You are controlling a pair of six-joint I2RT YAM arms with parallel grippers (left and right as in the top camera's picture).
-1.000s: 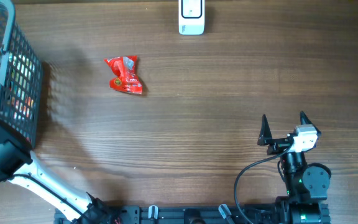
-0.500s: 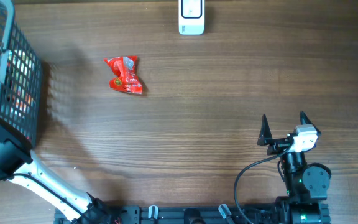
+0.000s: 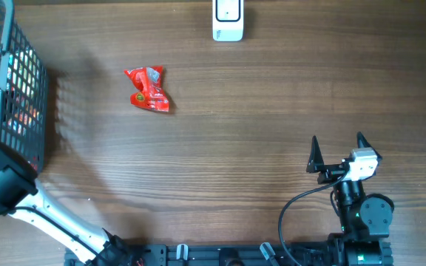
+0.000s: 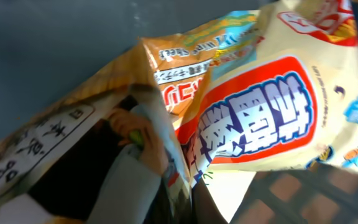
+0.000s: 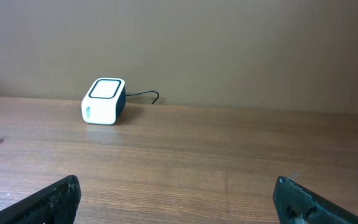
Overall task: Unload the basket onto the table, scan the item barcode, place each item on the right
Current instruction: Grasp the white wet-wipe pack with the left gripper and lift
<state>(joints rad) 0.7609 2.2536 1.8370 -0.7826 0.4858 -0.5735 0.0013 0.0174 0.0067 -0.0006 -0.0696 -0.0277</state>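
**Fig. Left arm in the basket, grasp stage.** My left gripper (image 4: 161, 167) is closed to its narrowest. In the wrist view, a raised fold of the orange bag (image 4: 123, 81) runs straight down between its fingers, so I judge it pinched on that fold. From overhead the gripper itself is hidden behind the basket (image 3: 21, 96) wall.

The orange bag is the item I take for scanning. It lies inside the basket at the far left of the table (image 3: 272, 118), and a white bag (image 4: 272, 106) with a red-and-blue label rests against it. I cannot see a barcode on either bag.

Further out, a red packet (image 3: 148, 89) lies on the table between the basket and the scanner (image 3: 228, 21), which stands at the far edge. My right gripper (image 3: 337, 151) hangs wide open and empty near the front right, well apart from everything.

**Risks, as I judge them:**
- The hold is only on a thin crease of slick film, so the bag may slide out on the lift.
- The white bag may ride up with it, since the two touch.
- A corner may snag on the basket's wire rim.
- With the barcode's position unknown, the bag may reach the scanner facing the wrong way.
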